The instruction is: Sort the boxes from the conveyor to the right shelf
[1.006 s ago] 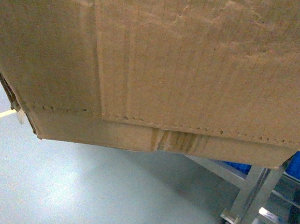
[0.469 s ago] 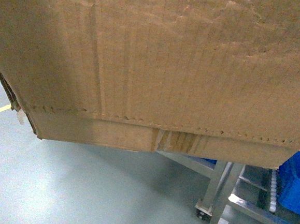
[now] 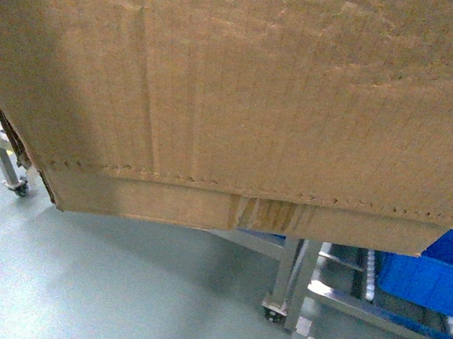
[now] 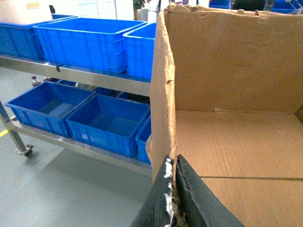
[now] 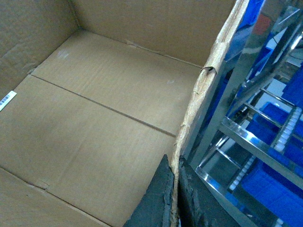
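Clearly the carry step is in hand: the carton [image 3: 240, 100] is off the ground and fills nearly the whole head view, its perforated line and base edge hanging above bare grey-green floor [image 3: 123, 287]. Neither gripper shows from here; both are hidden behind the cardboard. Below and to the right of the carton's base stands the steel shelf [image 3: 290, 277] on a castor, with a rail of white rollers [image 3: 371, 269] and a blue crate [image 3: 426, 275] beyond it. The conveyor is not in sight.

From the left wrist, the left gripper [image 4: 173, 198] is pinched on the carton's [image 4: 236, 142] left wall, one dark finger outside and one inside, the torn cardboard edge clamped between them. The wall rises straight up ahead of the fingertips; the empty carton floor lies to the gripper's right. To its left, well apart, a steel rack [image 4: 94, 78] holds rows of blue crates [image 4: 90, 40].

From the right wrist, the right gripper [image 5: 173, 198] is likewise closed on the carton's [image 5: 94, 118] right wall, the ragged edge running away from between its fingers. The carton's bare inside spreads to the gripper's left; just beside it on the right are the shelf's [image 5: 246, 142] angled posts and a roller rail [image 5: 289, 127].

Both arms appear to reach forward and down, wrists over opposite walls, bearing the load between them. By my judgement, the next move calls for bringing the carton level with a free tier, keeping the two grips even so the thin walls do not tear, and clearing the posts close on the right.
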Robot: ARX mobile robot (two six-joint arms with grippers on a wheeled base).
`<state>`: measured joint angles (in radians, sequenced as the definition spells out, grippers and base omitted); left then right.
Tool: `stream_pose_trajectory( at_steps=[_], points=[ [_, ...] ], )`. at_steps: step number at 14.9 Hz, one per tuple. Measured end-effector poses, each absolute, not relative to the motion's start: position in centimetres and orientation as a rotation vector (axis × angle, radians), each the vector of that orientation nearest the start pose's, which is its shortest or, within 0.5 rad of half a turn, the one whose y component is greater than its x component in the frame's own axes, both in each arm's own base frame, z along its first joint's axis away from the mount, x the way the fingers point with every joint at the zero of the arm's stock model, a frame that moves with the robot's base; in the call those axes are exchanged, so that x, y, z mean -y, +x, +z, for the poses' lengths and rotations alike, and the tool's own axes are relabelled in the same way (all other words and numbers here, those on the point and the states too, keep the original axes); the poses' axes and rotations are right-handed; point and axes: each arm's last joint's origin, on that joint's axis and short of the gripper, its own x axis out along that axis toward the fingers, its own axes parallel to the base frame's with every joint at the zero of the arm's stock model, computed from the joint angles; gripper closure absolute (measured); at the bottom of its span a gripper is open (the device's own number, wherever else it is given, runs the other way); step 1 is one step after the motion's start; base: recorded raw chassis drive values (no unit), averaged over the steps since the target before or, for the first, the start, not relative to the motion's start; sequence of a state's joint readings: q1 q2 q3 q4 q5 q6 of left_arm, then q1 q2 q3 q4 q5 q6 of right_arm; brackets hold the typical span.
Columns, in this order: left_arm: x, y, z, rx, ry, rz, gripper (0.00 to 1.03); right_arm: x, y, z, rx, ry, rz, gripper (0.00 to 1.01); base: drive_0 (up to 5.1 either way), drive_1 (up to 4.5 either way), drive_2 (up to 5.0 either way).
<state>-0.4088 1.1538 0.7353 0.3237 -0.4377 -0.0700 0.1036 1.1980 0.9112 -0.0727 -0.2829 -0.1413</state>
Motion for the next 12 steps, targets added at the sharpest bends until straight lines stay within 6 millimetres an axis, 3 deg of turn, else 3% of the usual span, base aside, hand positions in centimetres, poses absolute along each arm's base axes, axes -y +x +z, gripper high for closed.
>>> stream_pose_trajectory(
  at_steps=[12],
  points=[
    [9.00, 23.87, 29.12, -0.085, -0.031, 0.032, 1.01, -3.55, 26.30, 30.40, -0.332, -0.108, 0.407, 0.99, -1.5, -1.55, -1.5]
  ],
)
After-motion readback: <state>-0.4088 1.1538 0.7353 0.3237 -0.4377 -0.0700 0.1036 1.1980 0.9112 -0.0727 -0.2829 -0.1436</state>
